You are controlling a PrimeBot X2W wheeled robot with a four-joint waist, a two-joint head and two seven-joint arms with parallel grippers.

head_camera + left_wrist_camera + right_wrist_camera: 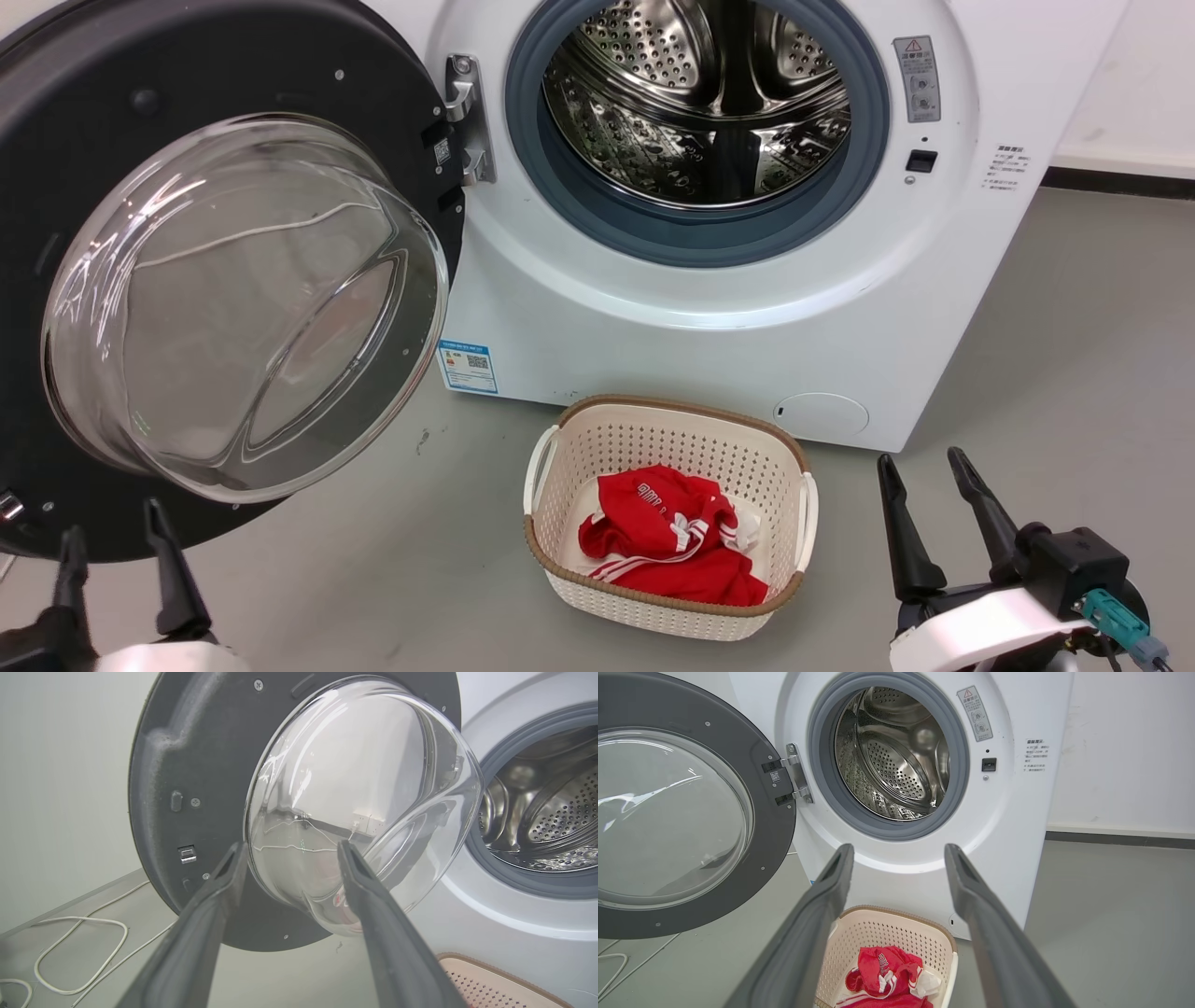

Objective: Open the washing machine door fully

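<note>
The washing machine (709, 317) is a white front-loader with its steel drum and grey gasket exposed. Its round black washing machine door (93, 140) stands swung wide to the left on a metal hinge (464, 117), the clear glass bowl facing me. The door also shows in the left wrist view (187, 765) and the right wrist view (770, 826). My left gripper (112, 534) is open just below the door's lower edge, touching nothing; its fingers (205, 914) frame the glass bowl. My right gripper (926, 462) is open and empty at the lower right, apart from the machine.
A cream perforated basket (560, 448) holding a red and white garment (667, 546) sits on the grey floor before the machine. White cable (79, 952) loops on the floor left of the door. A wall and dark skirting (1120, 839) run right of the machine.
</note>
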